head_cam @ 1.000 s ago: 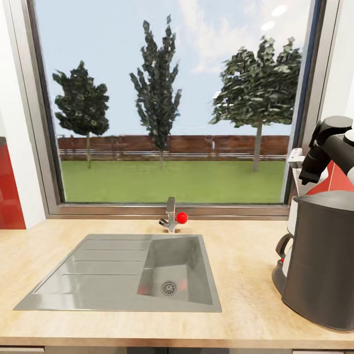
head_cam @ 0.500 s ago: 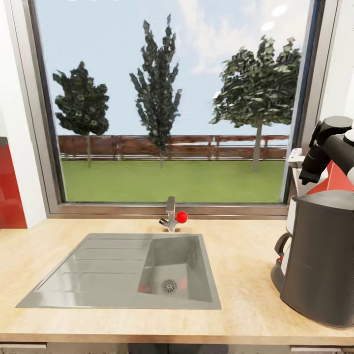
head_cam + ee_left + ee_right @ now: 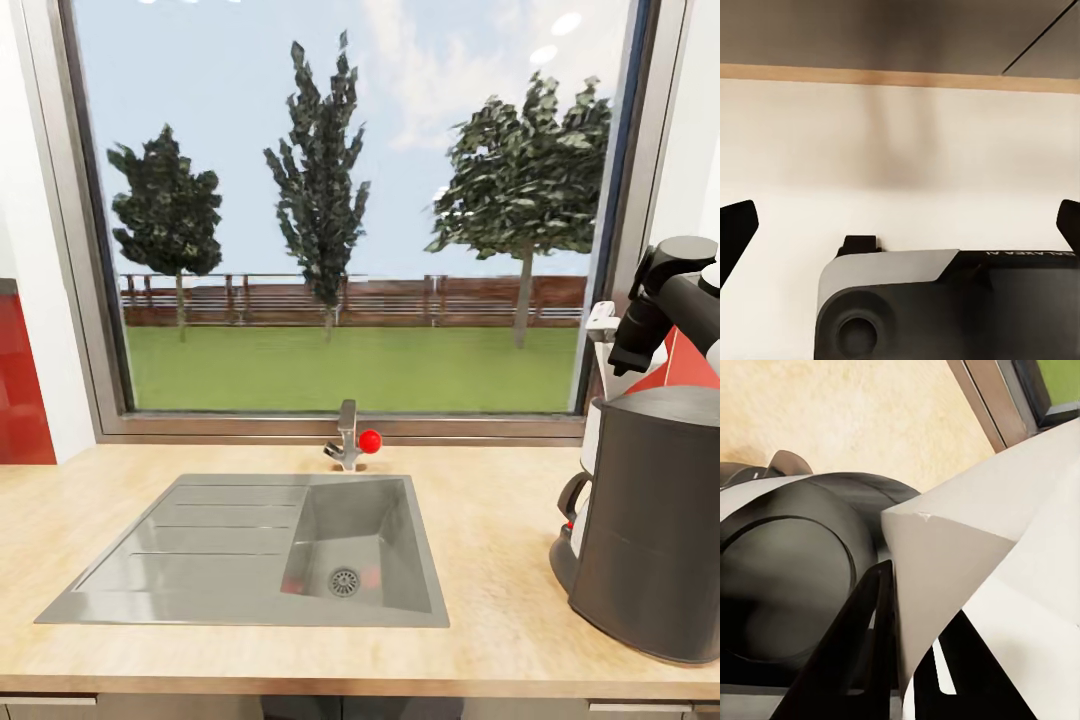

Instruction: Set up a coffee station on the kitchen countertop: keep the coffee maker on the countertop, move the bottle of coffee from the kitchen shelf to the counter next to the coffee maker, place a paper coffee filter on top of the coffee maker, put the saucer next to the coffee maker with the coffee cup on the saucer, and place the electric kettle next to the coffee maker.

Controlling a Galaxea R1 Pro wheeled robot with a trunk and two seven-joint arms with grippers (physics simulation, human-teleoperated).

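White paper, folded and creased, sits pinched in the right end effector (image 3: 916, 675): the right wrist view shows the paper coffee filter (image 3: 982, 555) running down between the dark fingers (image 3: 874, 645), which are closed on its lower edge. Just past the fingers lies the coffee maker (image 3: 787, 577), its round dark top facing the camera, with the filter's free edge overlapping the rim on one side; whether paper and machine touch I cannot tell. So the target lies below and off to the left of the held filter and the fingers in that view, and the coming move looks like a short lowering and centring over that round top before letting go. In the head view the right arm (image 3: 665, 300) comes in above the coffee maker (image 3: 650, 520) at the right edge of the wooden surface (image 3: 490, 520), with a white scrap of filter (image 3: 601, 322) showing beside the wrist, near the window frame (image 3: 600, 250). The right arm is clearly the nearer one. The left end effector (image 3: 900, 225) looks onto a pale blank face with a wooden strip beyond; its two dark fingertips (image 3: 735, 225) stand wide apart with nothing between them. Further out on the surface, a grey sink (image 3: 260, 550) and a tap with a red knob (image 3: 352, 442) lie well apart from the coffee maker.
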